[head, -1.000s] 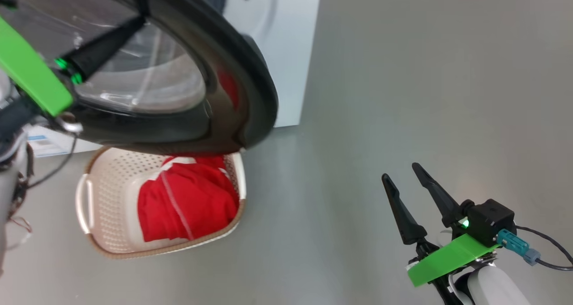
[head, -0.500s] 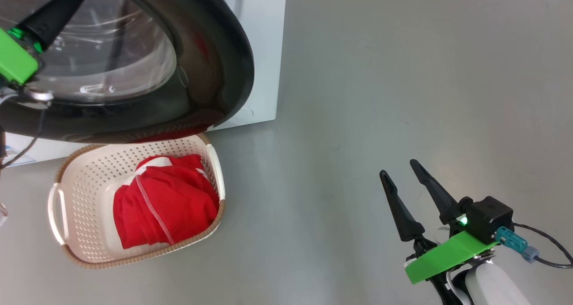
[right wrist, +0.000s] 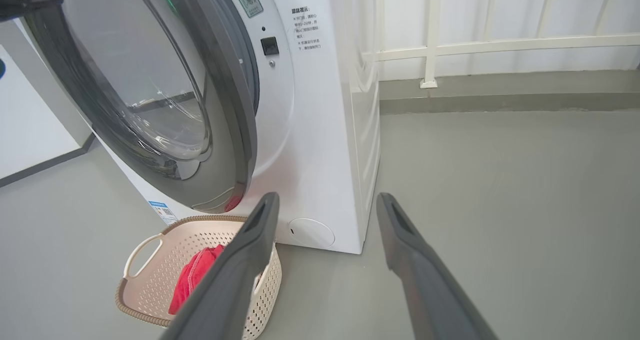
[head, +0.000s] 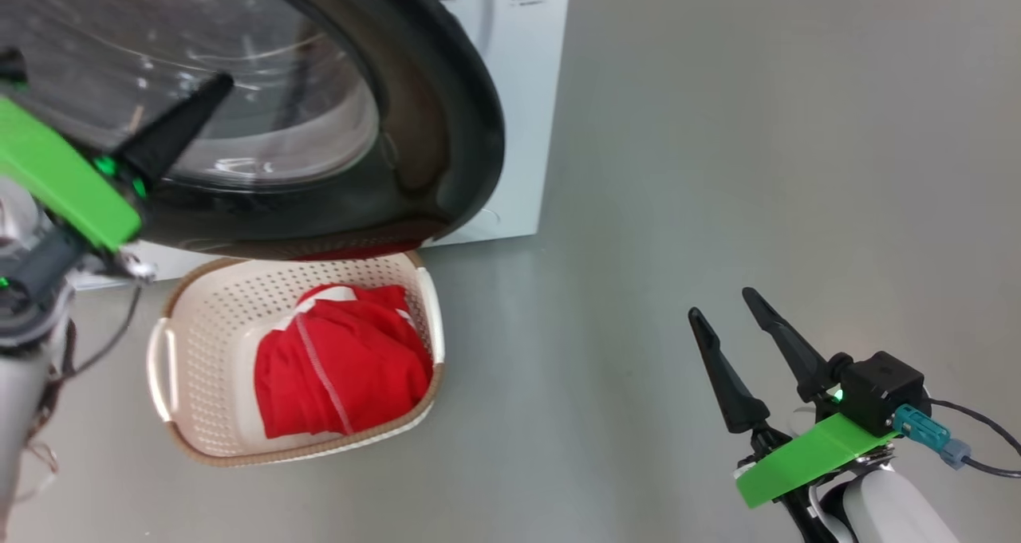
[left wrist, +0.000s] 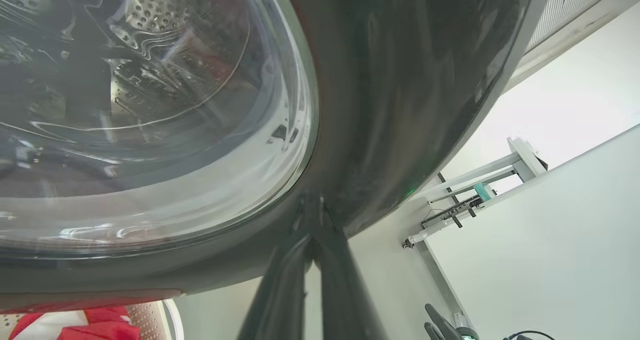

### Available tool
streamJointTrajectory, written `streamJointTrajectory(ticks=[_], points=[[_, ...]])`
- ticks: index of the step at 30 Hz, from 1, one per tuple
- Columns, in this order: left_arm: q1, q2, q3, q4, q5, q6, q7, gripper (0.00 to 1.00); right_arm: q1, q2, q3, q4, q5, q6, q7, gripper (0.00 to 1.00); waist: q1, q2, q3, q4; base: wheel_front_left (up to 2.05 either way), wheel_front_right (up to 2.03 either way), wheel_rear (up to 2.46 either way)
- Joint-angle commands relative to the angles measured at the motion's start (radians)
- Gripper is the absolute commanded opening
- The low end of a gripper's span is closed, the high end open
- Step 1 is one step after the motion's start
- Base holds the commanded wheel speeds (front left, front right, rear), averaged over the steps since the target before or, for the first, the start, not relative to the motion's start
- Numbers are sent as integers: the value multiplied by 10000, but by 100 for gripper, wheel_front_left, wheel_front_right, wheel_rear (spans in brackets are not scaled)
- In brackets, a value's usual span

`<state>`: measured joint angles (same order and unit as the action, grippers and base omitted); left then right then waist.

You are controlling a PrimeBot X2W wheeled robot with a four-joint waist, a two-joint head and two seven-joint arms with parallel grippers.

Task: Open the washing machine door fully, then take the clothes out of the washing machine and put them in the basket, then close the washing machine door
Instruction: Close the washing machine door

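Observation:
The washing machine door [head: 447, 128], black-rimmed with a bulging glass window [left wrist: 150, 105], stands ajar in front of the white washing machine [right wrist: 320, 130]. My left gripper [head: 226, 82] is shut with nothing in it. Its joined fingertips [left wrist: 312, 202] press against the door's black rim beside the glass. Below the door, the cream basket [head: 171, 352] sits on the floor with the red clothes [head: 343, 367] lying in it. My right gripper [head: 722, 304] hangs open and empty over bare floor, well right of the basket [right wrist: 150, 280] and the door [right wrist: 225, 105].
Grey floor [head: 718, 128] spreads wide to the right of the machine. A white railing [right wrist: 500, 45] and a low kerb run along the back. The machine carries a small blue label [right wrist: 162, 211] near its bottom corner, beside the basket.
The head camera swung right, then back left. My left gripper stays shut against the door, whose lower rim now covers less of the basket. The right gripper holds its place, still open.

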<state>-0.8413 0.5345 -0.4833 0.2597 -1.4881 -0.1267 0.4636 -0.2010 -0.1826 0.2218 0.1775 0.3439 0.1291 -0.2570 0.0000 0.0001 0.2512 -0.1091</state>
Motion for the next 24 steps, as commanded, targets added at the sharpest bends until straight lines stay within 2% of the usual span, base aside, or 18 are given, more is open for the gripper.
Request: streamJointTrajectory(ticks=[1, 4, 5, 6, 9, 15, 24], points=[[55, 575, 330, -334, -65, -40, -182, 26, 149, -136, 241, -211, -149, 16, -48, 100, 0, -1, -315, 385, 0, 0, 0], [443, 652, 261, -435, -90, -40, -472, 48, 223, -245, 249, -203, -147, 16, -48, 100, 0, -1, -470, 607, 0, 0, 0], [575, 685, 219, -468, -85, -40, -555, 68, 253, -277, 246, -192, -141, 16, -48, 100, 0, -1, -528, 678, 0, 0, 0], [721, 707, 186, -487, -91, -40, -653, 79, 285, -304, 245, -188, -132, 16, -48, 100, 0, -1, -582, 746, 0, 0, 0], [1222, 744, 102, -583, -183, -40, -953, 100, 407, -373, 238, -171, -118, 16, -48, 100, 0, -1, -767, 938, 0, 0, 0], [2139, 799, -74, -686, -319, -40, -1376, 100, 622, -473, 204, -180, -96, 16, -48, 100, 0, -1, -986, 1244, 0, 0, 0], [3469, 905, -447, -680, -26, -40, -2573, 100, 952, -602, 91, -183, -80, 16, -48, 100, 0, -1, -1244, 1671, 0, 0, 0]])
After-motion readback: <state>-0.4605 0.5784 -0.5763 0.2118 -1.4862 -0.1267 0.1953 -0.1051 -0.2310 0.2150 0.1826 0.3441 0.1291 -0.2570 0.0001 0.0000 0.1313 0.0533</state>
